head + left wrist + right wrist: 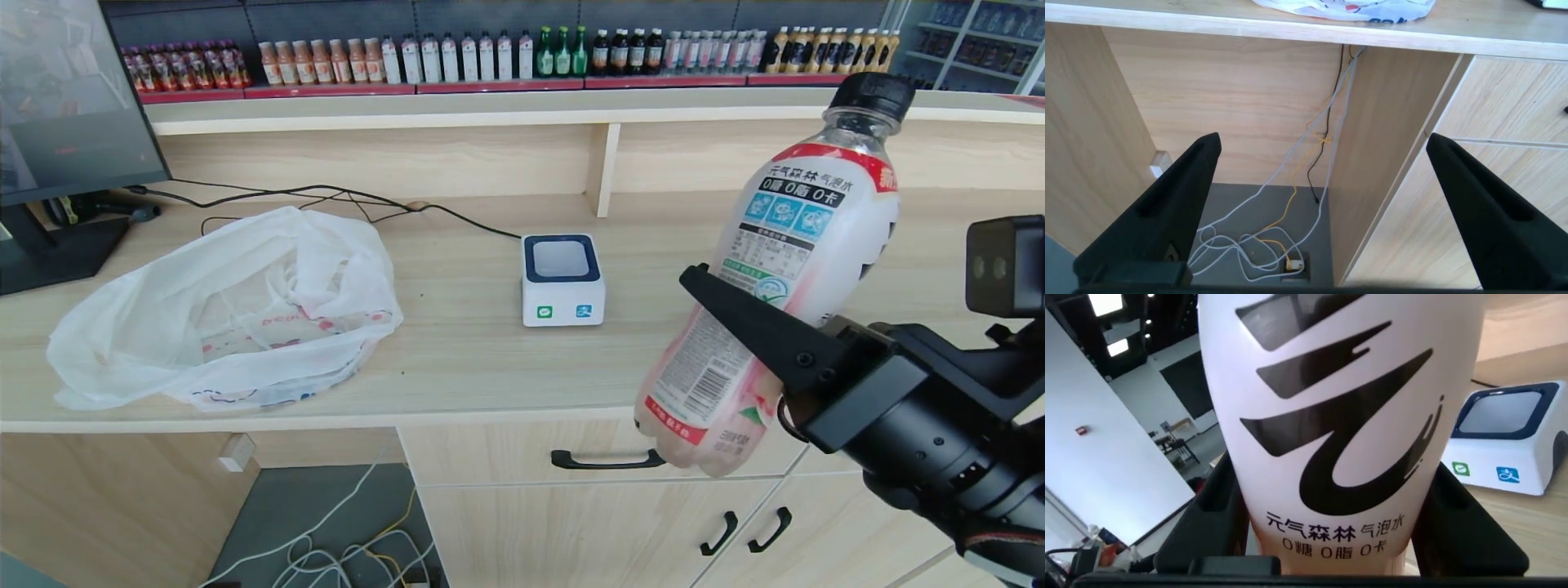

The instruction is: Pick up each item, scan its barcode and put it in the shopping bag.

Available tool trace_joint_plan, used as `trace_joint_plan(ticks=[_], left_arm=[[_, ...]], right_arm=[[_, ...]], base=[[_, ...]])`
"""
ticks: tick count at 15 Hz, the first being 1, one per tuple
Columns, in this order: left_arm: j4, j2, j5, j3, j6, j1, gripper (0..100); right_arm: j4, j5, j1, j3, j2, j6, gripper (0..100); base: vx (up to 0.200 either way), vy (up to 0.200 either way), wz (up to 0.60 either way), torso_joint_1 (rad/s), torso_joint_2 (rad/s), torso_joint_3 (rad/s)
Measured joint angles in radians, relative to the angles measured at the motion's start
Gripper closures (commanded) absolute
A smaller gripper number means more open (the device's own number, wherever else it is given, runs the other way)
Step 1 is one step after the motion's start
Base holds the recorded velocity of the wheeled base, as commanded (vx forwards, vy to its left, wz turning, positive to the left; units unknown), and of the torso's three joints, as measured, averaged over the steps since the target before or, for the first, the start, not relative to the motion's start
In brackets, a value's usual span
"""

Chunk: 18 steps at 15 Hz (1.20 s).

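Head camera overlooks my pale wooden counter (457, 367); right wrist shares the white boxy scanner (562, 280), three o'clock; left wrist peers beneath.

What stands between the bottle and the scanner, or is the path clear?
Nothing visible does. The bottle, held in the right gripper, is raised to the right of the scanner, with only bare counter between them. The shopping bag lies on the scanner's far, left side.
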Motion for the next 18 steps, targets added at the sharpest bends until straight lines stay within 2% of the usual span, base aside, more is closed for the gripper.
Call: trace_joint_plan(ticks=[2,6,12,18], left_arm=[[0.0,0.0,0.0,0.0,0.0,0.001,0],[0.0,0.0,0.0,0.0,0.0,0.0,0],[0.0,0.0,0.0,0.0,0.0,0.0,0],[0.0,0.0,0.0,0.0,0.0,0.0,0]], right_arm=[[-0.002,0.021,0.008,-0.063,0.029,0.004,100],[0.0,0.032,0.027,-0.124,0.067,0.113,100],[-0.002,0.19,0.05,-0.175,0.043,0.173,100],[0.0,0.207,0.115,-0.208,0.039,0.198,100]], base=[[0.0,0.0,0.0,0.0,0.0,0.0],[0.0,0.0,0.0,0.0,0.0,0.0],[0.0,0.0,0.0,0.0,0.0,0.0],[0.0,0.0,0.0,0.0,0.0,0.0]])
